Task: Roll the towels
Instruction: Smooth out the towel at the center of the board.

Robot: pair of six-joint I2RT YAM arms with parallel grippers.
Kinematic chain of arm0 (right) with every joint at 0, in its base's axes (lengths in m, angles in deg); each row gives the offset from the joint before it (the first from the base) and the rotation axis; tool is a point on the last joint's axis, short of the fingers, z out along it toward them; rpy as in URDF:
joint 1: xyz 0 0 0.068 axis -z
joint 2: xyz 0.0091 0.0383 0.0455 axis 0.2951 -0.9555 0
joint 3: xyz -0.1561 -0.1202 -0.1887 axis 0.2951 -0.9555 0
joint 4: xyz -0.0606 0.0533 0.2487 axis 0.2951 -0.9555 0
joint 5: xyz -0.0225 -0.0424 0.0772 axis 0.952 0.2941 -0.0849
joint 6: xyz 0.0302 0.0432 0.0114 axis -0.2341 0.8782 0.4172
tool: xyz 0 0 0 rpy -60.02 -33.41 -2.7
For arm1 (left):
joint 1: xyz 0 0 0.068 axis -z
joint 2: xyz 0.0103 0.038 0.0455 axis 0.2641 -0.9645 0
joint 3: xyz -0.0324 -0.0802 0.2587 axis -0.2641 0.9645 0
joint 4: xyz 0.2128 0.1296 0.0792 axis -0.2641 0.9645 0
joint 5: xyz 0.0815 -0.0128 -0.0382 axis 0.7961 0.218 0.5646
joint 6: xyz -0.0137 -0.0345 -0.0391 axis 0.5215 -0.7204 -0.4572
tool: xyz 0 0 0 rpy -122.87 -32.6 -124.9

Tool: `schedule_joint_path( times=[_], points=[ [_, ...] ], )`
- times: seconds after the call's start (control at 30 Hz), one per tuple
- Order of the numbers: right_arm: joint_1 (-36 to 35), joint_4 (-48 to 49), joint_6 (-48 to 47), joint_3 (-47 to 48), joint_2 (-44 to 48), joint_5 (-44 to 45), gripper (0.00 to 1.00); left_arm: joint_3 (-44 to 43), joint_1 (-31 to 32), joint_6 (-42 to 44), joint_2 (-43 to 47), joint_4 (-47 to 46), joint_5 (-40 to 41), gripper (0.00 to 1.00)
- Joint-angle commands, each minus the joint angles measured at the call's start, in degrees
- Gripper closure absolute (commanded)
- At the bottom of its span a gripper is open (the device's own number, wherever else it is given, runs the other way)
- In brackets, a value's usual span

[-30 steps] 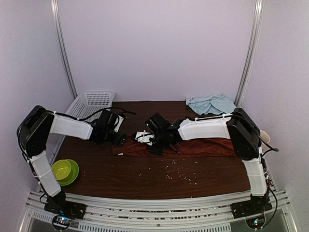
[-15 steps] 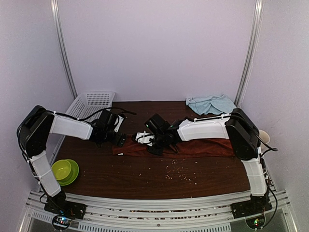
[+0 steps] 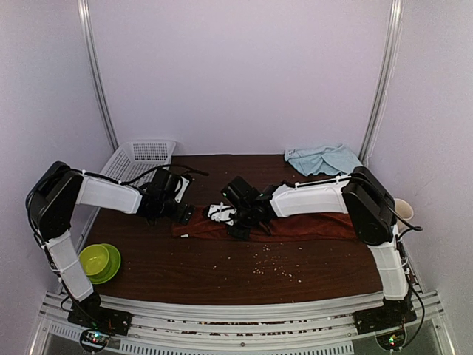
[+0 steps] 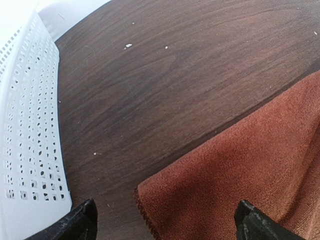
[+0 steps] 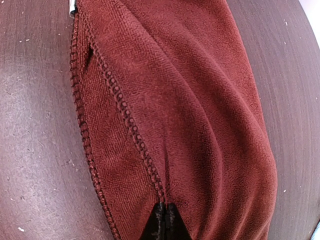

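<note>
The rust-red towel [image 3: 310, 225] lies folded lengthwise across the middle of the table. My right gripper [image 3: 235, 224] rests on its left part. In the right wrist view the right gripper [image 5: 165, 220] is shut, tips together, pinching a fold of the red towel [image 5: 190, 100] at its stitched hem. My left gripper [image 3: 179, 214] hovers at the towel's left end. In the left wrist view the left gripper [image 4: 167, 222] is wide open with the red towel's corner [image 4: 240, 165] lying between its fingertips. The pale light-blue towel [image 3: 323, 158] lies crumpled at the back right corner.
A white perforated basket [image 3: 140, 159] leans at the back left, close to my left gripper and seen as the basket [image 4: 25, 125] in the left wrist view. A green bowl [image 3: 100, 260] sits front left. Crumbs [image 3: 273, 265] dot the table. A pale cup [image 3: 404, 209] stands at the right edge.
The right gripper has closed from partly open onto the red towel's fold and its arm has edged slightly left. The left arm has not moved.
</note>
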Motion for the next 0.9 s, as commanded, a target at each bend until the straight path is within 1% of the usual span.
schedule_joint_path(
  times=[0.0, 0.2, 0.5, 0.67, 0.77, 0.87],
  points=[
    [-0.05, 0.1, -0.07, 0.59, -1.32, 0.69, 1.0, 0.18, -0.37, 0.02, -0.53, -2.34, -0.6, 0.02],
    [-0.12, -0.79, -0.12, 0.97, -1.33, -0.43, 1.0, 0.19, -0.37, 0.02, -0.66, -2.5, -0.6, 0.02],
    [0.17, -4.42, 1.64, 3.71, 0.91, -4.7, 1.0, 0.34, -0.4, -0.09, -0.51, -2.66, -0.79, 0.02],
    [0.31, -5.08, 2.06, 3.54, 1.47, -6.06, 1.0, 0.42, -0.42, -0.15, -0.4, -2.68, -0.9, 0.02],
    [0.32, -4.8, 1.69, 2.73, 1.61, -5.42, 1.0, 0.52, -0.38, -0.13, -0.25, -2.7, -0.89, 0.02],
    [0.34, -2.68, 1.33, 1.79, 1.59, -2.22, 1.0, 0.56, -0.41, -0.06, -0.22, -2.77, -1.02, 0.02]
  ],
)
